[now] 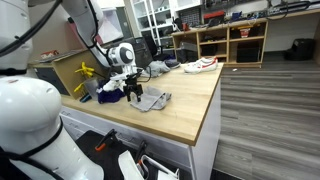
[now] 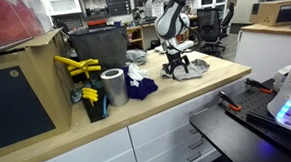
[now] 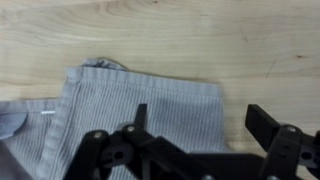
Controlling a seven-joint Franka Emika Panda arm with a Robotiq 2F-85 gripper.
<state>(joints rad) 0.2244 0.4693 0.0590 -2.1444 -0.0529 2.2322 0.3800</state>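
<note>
A grey ribbed cloth (image 3: 120, 115) lies flat on the wooden table (image 3: 200, 40), and it also shows as a grey cloth (image 1: 152, 100) in both exterior views. My gripper (image 3: 200, 118) hangs just above the cloth's right edge, open, with nothing between its fingers. One finger stands over the cloth, the other over bare wood. In both exterior views the gripper (image 1: 134, 94) (image 2: 175, 65) points down at the cloth.
A dark blue cloth (image 2: 139, 87), a metal can (image 2: 113, 88) and yellow-handled tools (image 2: 77, 67) sit beside a dark bin (image 2: 94, 46). A white sneaker (image 1: 198, 65) lies at the table's far end. Shelves (image 1: 230, 40) stand beyond.
</note>
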